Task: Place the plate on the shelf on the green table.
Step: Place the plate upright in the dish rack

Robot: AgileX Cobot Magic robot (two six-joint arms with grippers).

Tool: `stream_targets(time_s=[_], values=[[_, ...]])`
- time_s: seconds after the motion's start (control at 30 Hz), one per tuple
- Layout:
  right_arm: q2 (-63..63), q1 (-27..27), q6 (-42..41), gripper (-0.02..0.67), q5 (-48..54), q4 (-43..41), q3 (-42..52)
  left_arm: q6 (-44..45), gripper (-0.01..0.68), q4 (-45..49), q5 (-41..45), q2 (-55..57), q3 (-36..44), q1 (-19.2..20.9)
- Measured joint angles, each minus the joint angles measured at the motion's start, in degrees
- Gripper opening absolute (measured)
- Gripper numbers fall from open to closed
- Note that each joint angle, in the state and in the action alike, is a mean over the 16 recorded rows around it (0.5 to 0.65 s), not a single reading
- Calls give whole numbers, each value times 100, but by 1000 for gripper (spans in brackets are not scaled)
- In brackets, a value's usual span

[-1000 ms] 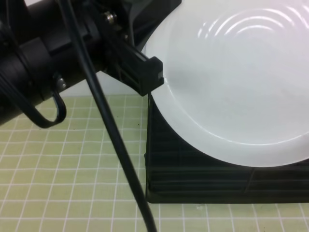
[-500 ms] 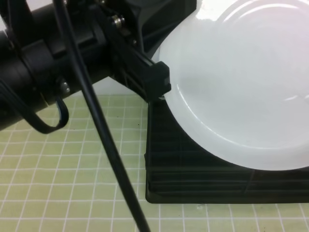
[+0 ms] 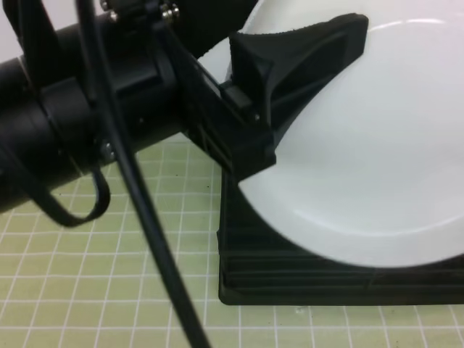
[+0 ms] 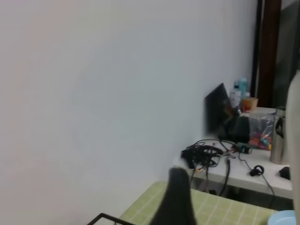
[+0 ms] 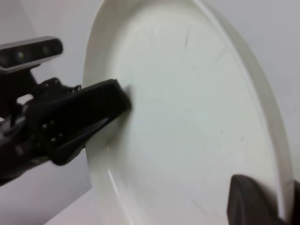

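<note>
- White and glossy, the plate (image 3: 362,152) is hanging in the air above the shelf (image 3: 290,268), tilted up toward vertical rather than lying flat; in the right wrist view its face (image 5: 187,122) is filling most of the frame, nearly on edge.
- Left end effector (image 3: 290,80) is gripping the plate at its left rim: one black finger (image 3: 304,51) is lying across the plate's face, and the opposing finger is presumably behind the rim, hidden.
- Right end effector (image 5: 262,204) is pinching the opposite rim at the lower right of the right wrist view; a dark fingertip (image 5: 251,201) is overlapping the rim there, so both arms are judged to be holding the plate.
- Key relation: the black tray base of the shelf is sitting directly beneath the plate's lower edge, on the green table (image 3: 109,275) surface. The wire dividers are hidden behind the plate.
- Judgement: the coming move is a descent with the plate kept on edge, its plane aligned to the divider slots; neither arm is clearly nearer, as both are already on the rim.
- Risk: misaligned tilt could make the lower rim strike the tray.
</note>
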Motion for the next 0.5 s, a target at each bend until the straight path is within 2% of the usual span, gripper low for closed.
stream_targets(time_s=[0.1, 0.17, 0.37, 0.5], values=[[-1, 2, -115, 80, -240, 9, 0, -17, 580, 47, -236, -23, 0, 5], [-2, 3, -188, 80, -426, 15, 0, -1, 581, 79, -405, -46, 0, 8], [-3, 3, -313, 79, -995, 34, -22, 67, 526, 162, -1065, -187, 19, 13], [-3, 3, -452, 79, -1289, 46, -115, 122, 460, 185, -1623, -384, 105, 13]])
